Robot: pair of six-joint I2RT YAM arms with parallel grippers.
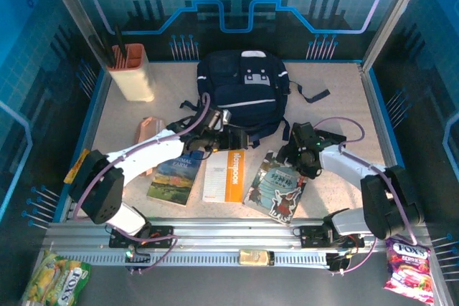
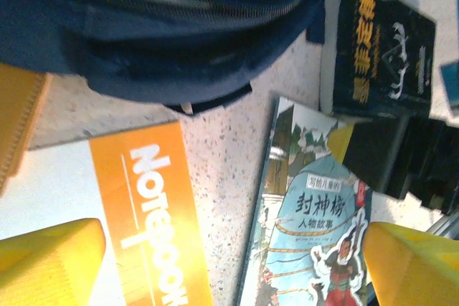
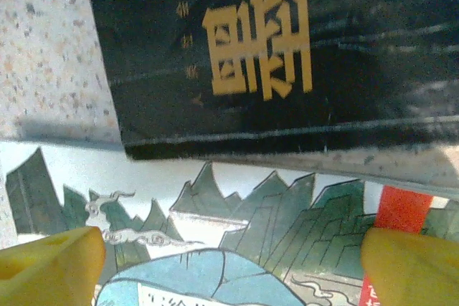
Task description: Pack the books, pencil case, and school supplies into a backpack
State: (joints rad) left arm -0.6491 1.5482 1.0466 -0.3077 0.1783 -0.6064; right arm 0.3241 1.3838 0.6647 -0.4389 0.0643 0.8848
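The navy backpack (image 1: pixel 244 94) lies at the back middle, its lower edge also in the left wrist view (image 2: pixel 165 26). In front of it lie three books in a row: Animal Farm (image 1: pixel 176 177), the white-and-orange notebook (image 1: pixel 224 175) and the teal cartoon book (image 1: pixel 278 185). A black book with yellow characters (image 3: pixel 287 48) overlaps the cartoon book's top edge (image 3: pixel 215 234). My left gripper (image 1: pixel 231 138) hangs open over the gap between the notebook (image 2: pixel 143 206) and the cartoon book (image 2: pixel 315 220). My right gripper (image 1: pixel 294 147) is open above the cartoon cover. A pinkish-orange pencil case (image 1: pixel 148 134) lies left.
A beige holder with dark pencils (image 1: pixel 131 73) stands at the back left. A yellow item (image 1: pixel 77 166) lies by the left wall. Snack bags (image 1: pixel 54 277) (image 1: pixel 409 266) sit in front of the rail. Blue walls enclose the table.
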